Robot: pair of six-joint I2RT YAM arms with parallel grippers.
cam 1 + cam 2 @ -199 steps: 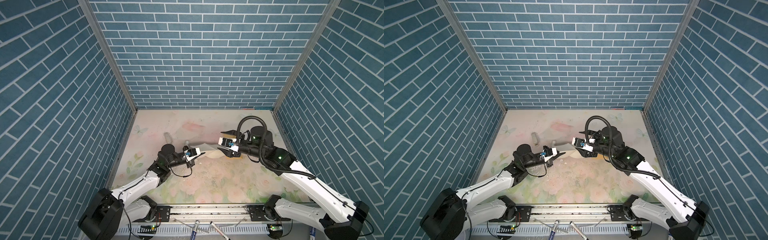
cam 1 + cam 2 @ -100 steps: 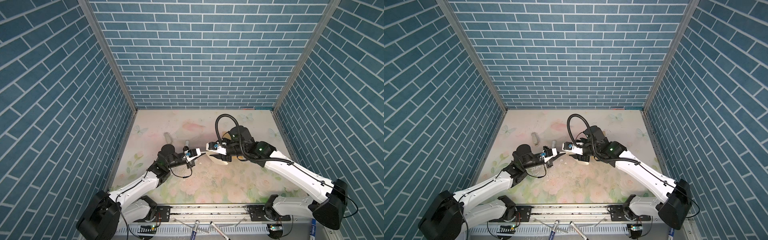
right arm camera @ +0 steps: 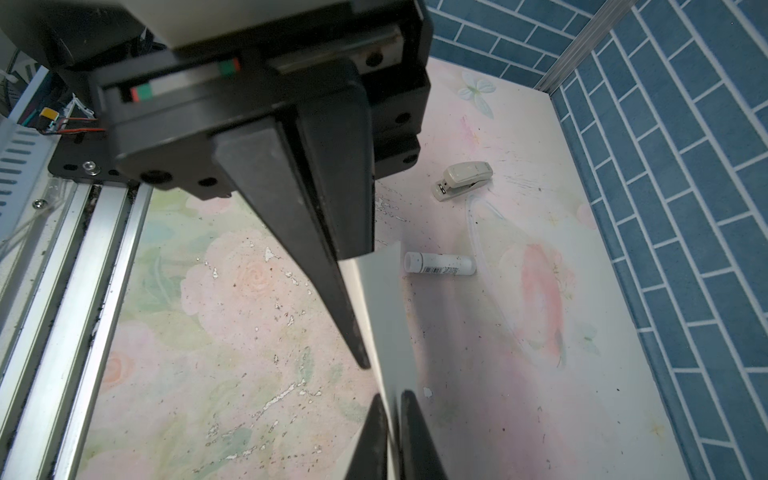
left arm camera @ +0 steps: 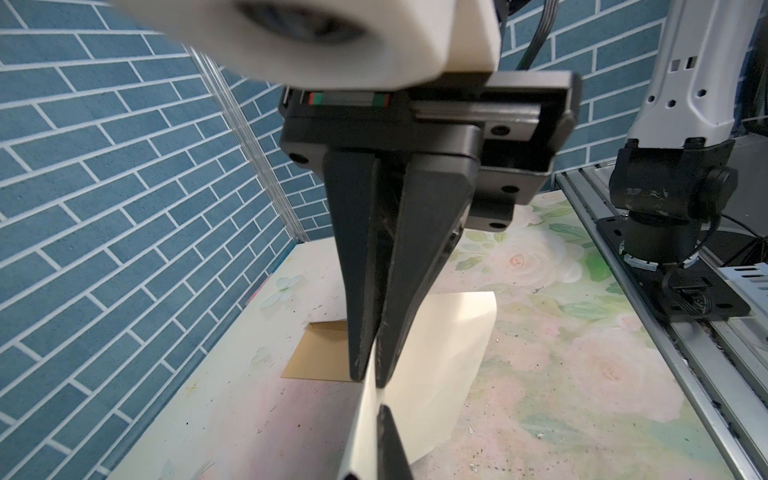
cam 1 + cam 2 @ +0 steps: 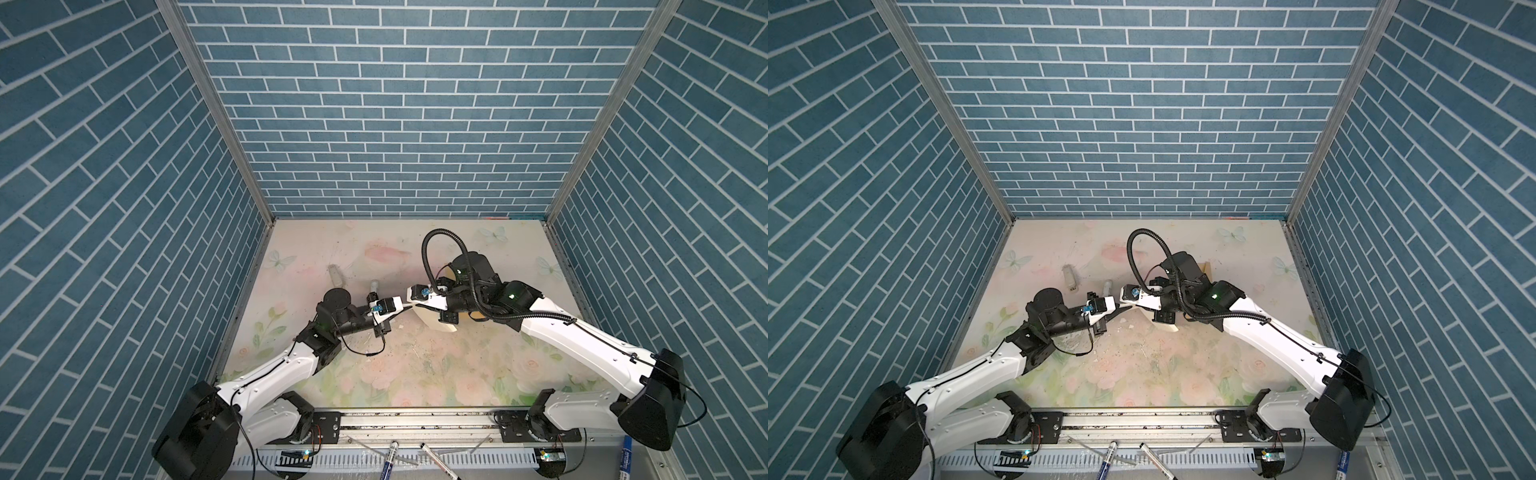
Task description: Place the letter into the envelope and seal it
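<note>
The left gripper [image 3: 366, 362] and right gripper [image 4: 371, 376] both pinch the letter [image 4: 440, 353] by one edge (tips almost touching). The envelope [image 4: 318, 357] lies flat beyond the right jaws, nearer that arm.

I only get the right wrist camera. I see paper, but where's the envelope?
Observer: The envelope lies flat on the table, farther back than the letter; the left wrist view shows it.
Operator: Whose black tips poke in at the bottom of my picture?
Observer: They belong to the right claw. In both top views it meets the left claw tip to tip over the middle of the table.
Operator: Is the paper flat?
Observer: No. The left wrist view shows the letter as a broad, bowed sheet, blank on the side facing that camera.
</note>
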